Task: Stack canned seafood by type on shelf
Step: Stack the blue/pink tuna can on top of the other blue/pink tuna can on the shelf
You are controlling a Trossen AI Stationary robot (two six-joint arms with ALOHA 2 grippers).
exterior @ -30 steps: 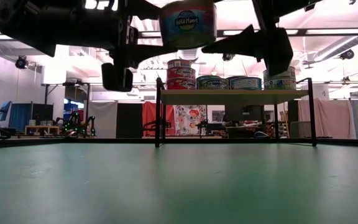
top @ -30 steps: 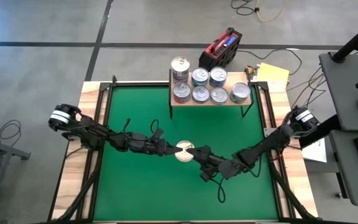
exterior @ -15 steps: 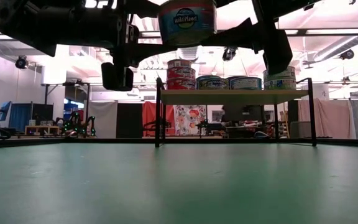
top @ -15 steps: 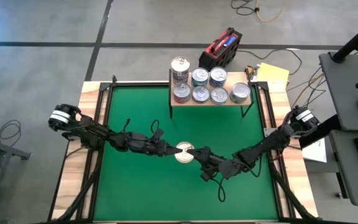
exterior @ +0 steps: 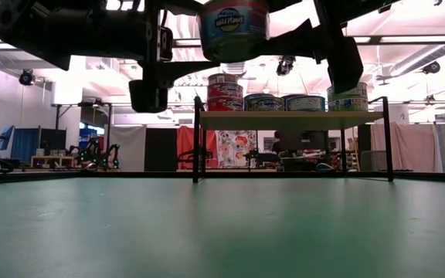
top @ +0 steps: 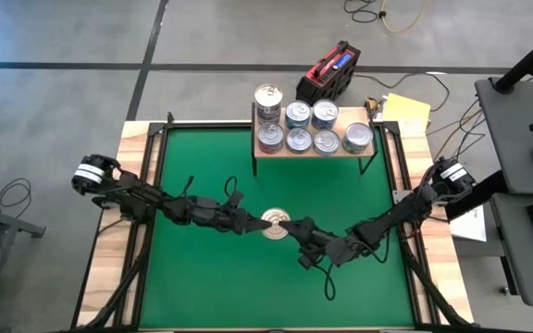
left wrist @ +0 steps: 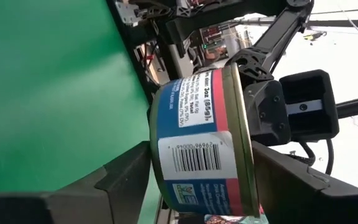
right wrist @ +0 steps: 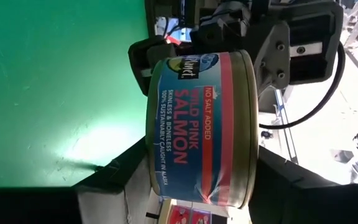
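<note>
A: Salmon tin (right wrist: 197,127), the one with the blue and red label, is up in the air above the green mat (top: 202,268), about mid-worktop, sitting between both grippers at once.

B: Who actually has it?

A: Looks like a handover. In the right wrist view the right gripper (right wrist: 197,174) has a finger on each side of the tin, closed onto its wall. The left gripper (left wrist: 197,180) also brackets it, but I cannot tell whether its fingers still press or have let go.

B: Why lift it so high?

A: My guess: the low view shows it hanging above shelf level, so it can travel over the cans already there.

B: And beyond it?

A: The shelf (top: 308,154) stands at the mat's far edge, well apart from the tin. It carries silver-topped cans in rows, with a taller stack (exterior: 225,90) at one end, probably the matching type.
</note>
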